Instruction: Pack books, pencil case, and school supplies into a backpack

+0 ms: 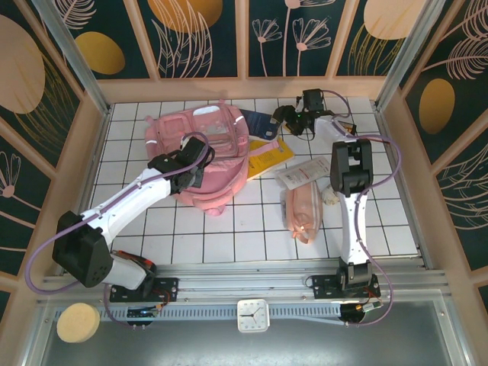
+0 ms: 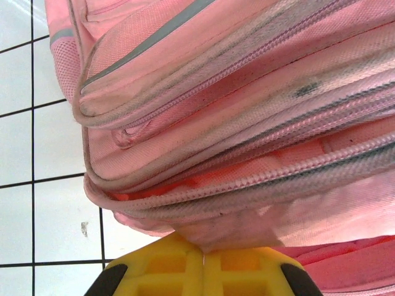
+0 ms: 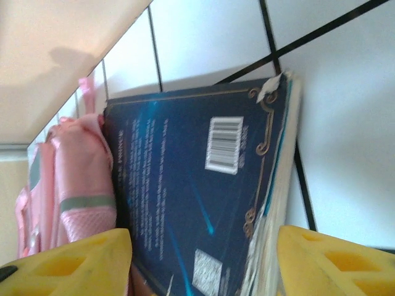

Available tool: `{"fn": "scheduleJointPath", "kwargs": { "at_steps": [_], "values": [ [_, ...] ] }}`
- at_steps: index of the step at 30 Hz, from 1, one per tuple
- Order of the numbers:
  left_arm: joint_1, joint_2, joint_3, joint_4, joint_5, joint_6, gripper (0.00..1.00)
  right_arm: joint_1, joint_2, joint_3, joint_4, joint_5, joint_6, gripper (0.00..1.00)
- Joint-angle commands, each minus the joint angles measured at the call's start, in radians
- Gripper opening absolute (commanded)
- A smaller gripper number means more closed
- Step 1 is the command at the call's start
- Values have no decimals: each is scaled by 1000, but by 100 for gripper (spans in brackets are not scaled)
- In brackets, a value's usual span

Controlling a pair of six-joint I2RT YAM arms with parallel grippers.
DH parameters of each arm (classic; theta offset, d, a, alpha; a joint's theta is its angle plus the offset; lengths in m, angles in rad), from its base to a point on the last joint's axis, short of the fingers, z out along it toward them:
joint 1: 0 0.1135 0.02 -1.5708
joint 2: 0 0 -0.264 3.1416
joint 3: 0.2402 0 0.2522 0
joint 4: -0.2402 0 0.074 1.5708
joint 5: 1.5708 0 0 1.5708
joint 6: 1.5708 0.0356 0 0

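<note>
Top external, left jaws pinching pink backpack [image 1: 217, 171], right jaws open around navy book [image 3: 179, 179].

Partly hidden under backpack [image 1: 204, 149]: left ends of navy book [image 1: 258, 122] and yellow book [image 1: 270, 157]; print too small to read

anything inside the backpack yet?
Nothing visible: navy book, yellow book, pencil case and supplies packet all lie outside the backpack. Its interior is hidden by fabric.

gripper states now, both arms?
Left gripper: closed, pinching backpack fabric.
Right gripper: open, jaws straddling navy book.
</note>
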Motion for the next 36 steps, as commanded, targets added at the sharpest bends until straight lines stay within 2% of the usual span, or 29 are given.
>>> {"fn": "scheduleJointPath", "kwargs": {
  "at_steps": [1, 9, 12, 16, 18, 24, 30, 36],
  "values": [
    [-1, -27, -11, -29, -6, -22, 0, -3, 45, 61, -59, 38, -18, 61],
    [-1, -31, -14, -22, 6, -27, 0, 33, 128, 156, -128, 51, -34, 51],
    [-1, -39, -12, -24, 1, -22, 0, 44, 143, 163, -127, 58, -31, 43],
    [-1, -48, -7, -32, -10, -12, 0, 46, 150, 163, -124, 71, -16, 20],
    [-1, -49, -4, -35, -12, -11, 0, 46, 141, 157, -122, 92, -15, 0],
    [-1, -62, -3, -33, 0, -23, 0, 36, -25, 10, -5, 159, -7, 0],
    [-1, -62, 31, -32, -2, -22, 0, -15, -256, -157, 74, 121, -5, 0],
    [-1, -43, 70, -11, 33, -26, 0, -60, -510, -398, 100, 81, -11, 0]
  ]
}}
